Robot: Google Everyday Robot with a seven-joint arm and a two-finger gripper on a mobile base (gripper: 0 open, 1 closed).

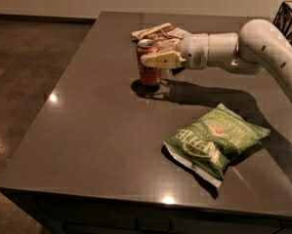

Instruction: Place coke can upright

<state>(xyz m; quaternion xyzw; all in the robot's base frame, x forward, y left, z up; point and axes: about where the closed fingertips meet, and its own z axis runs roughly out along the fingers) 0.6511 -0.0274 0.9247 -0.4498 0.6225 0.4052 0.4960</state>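
The small red-orange aluminium coke can [149,74] with silver ends is seen upright on the dark, glossy worktop [96,130], near the far edge and toward the far-left corner. It appears to be clasped near its top between the two tan fingers of the gripper [144,47], which is extended from the right-edge side. Toppling could be caused if the fingers were parted unevenly or withdrawn sideways, as the can would be dragged or tipped. The crumpled green chip bag [216,140], well apart toward the near-right corner, is judged no hazard.
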